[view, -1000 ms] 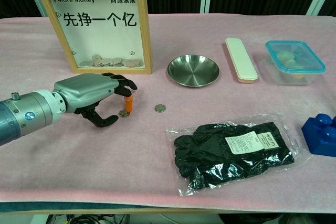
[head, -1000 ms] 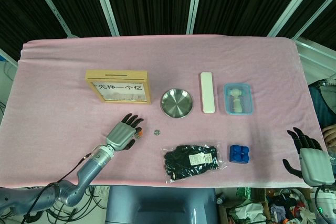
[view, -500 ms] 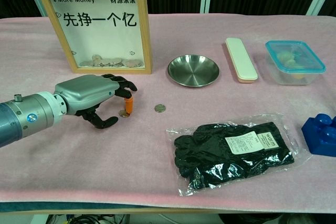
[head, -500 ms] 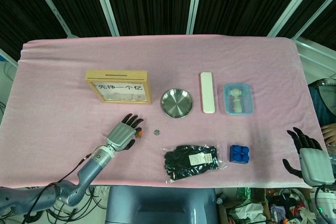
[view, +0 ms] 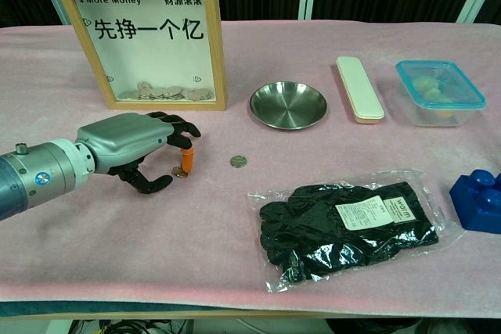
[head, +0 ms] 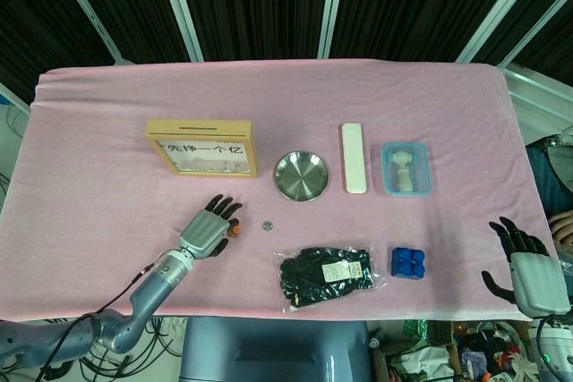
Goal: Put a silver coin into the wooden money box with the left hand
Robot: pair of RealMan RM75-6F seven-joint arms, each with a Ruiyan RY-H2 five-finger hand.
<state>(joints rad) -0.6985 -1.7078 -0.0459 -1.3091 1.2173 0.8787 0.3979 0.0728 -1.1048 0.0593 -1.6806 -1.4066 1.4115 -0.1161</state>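
The wooden money box (head: 201, 145) (view: 149, 41) stands upright at the back left, with coins piled behind its glass. A silver coin (head: 266, 225) (view: 239, 161) lies flat on the pink cloth, right of my left hand (head: 208, 230) (view: 137, 146). That hand rests low on the cloth with its fingers curled downward. Its orange-tipped fingertip (view: 187, 159) touches the cloth beside a second small coin (view: 180, 171), which lies between fingertip and thumb. The hand lifts nothing. My right hand (head: 528, 266) hangs with fingers apart off the table's lower right edge and does not appear in the chest view.
A steel dish (head: 301, 175) (view: 288, 104), a white case (head: 354, 157) (view: 359, 88) and a lidded plastic box (head: 406, 167) (view: 437, 91) stand right of the money box. Bagged black gloves (head: 327, 275) (view: 348, 220) and a blue block (head: 408, 262) (view: 479, 201) lie near the front.
My left hand has slid a little to the left along the cloth, and the small coin under its fingertip has shifted with it. The silver coin and right hand stayed put.
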